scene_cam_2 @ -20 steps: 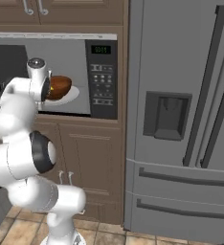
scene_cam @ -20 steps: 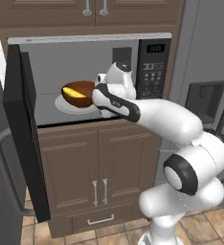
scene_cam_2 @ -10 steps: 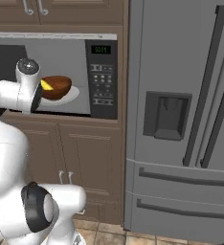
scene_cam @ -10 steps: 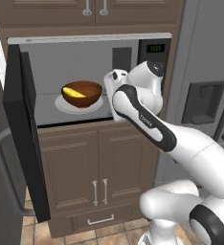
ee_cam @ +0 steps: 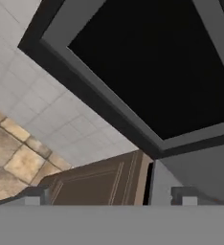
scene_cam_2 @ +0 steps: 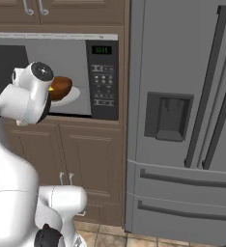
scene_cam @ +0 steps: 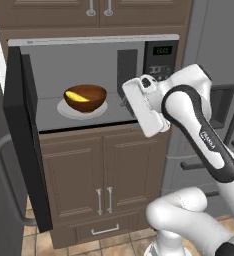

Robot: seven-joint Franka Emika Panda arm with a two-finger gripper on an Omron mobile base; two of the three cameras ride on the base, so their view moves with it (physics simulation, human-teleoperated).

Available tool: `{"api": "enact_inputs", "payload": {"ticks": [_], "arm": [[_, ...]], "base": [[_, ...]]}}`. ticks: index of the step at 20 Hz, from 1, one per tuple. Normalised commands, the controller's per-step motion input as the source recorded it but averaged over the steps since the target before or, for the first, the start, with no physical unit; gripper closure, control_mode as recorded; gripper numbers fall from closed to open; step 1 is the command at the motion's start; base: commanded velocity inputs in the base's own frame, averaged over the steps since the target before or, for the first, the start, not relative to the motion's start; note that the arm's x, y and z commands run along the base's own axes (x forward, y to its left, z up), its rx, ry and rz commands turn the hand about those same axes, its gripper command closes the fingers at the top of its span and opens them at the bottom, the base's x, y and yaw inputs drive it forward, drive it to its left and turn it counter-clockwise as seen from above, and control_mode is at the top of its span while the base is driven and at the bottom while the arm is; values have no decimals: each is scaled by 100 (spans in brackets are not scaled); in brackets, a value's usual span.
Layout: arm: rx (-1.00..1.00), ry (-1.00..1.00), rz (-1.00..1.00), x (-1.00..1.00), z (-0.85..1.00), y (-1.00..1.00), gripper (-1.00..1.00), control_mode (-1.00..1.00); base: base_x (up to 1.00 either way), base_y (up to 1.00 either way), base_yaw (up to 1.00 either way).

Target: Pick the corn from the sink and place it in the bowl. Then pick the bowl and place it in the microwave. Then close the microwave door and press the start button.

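The reddish-brown bowl [scene_cam: 85, 98] stands on the white turntable plate [scene_cam: 64, 111] inside the open microwave [scene_cam: 89, 75], with the yellow corn [scene_cam: 77, 96] lying in it. The bowl [scene_cam_2: 63, 87] also shows partly behind my arm. The microwave door [scene_cam: 26, 145] hangs wide open at the left; its dark window [ee_cam: 152, 62] and grey frame [ee_cam: 109, 103] face the hand. My gripper [ee_cam: 111, 196] is open and holds nothing. The hand [scene_cam: 144, 107] hovers outside the microwave's front, right of the bowl. The sink is out of view.
The control panel [scene_cam: 161, 60] with its buttons sits right of the cavity. Brown cabinet doors [scene_cam: 104, 175] lie below the microwave. A steel fridge [scene_cam_2: 182, 120] stands to the right. Tiled floor [ee_cam: 18, 153] shows beneath the door.
My hand has drawn back out of the microwave and swung right, away from the bowl. The bowl with the corn stays on the turntable. The jaws remain wide.
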Motion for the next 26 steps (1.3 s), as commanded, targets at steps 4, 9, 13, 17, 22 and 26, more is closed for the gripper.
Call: {"api": "enact_inputs", "payload": {"ticks": [4,9,13,17,22,26], "arm": [[3,-10,20,-100,12,0,-100,-100],[0,-28,4,-100,19,0,-100,-100],[0,-22,0,-100,42,0,-100,-100],[0,-13,7,-100,40,0,-100,-100],[2,-1,17,-100,36,0,-100,-100],[1,0,20,-100,2,6,-100,-100]], "base": [[0,0,0],[0,0,0],[0,0,0],[0,0,0],[0,0,0],[0,0,0]]}}
